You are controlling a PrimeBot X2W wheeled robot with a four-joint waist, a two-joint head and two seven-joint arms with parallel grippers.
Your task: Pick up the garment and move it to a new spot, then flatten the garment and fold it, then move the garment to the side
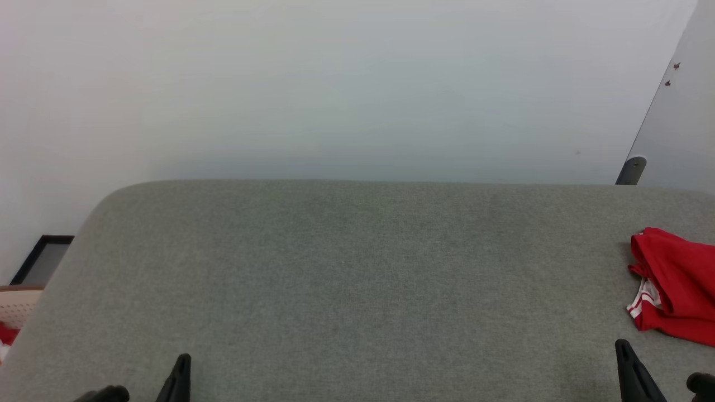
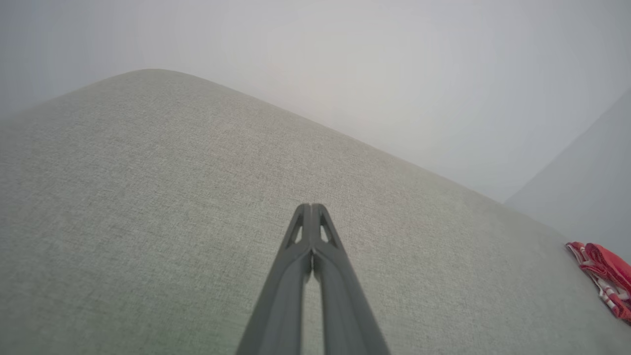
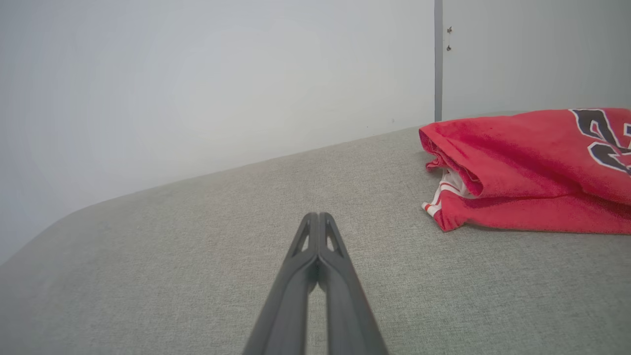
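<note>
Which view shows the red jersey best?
Right wrist view: the red jersey is close, showing trim and part of its black print. Head view crops it at the right edge; left wrist view shows a small far corner.

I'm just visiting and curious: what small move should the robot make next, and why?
Probably the right gripper should open and ease toward the garment. It is closed on nothing, short of the cloth, and the garment lies loosely folded at the right of the grey surface, much farther from the left gripper, also closed.
</note>
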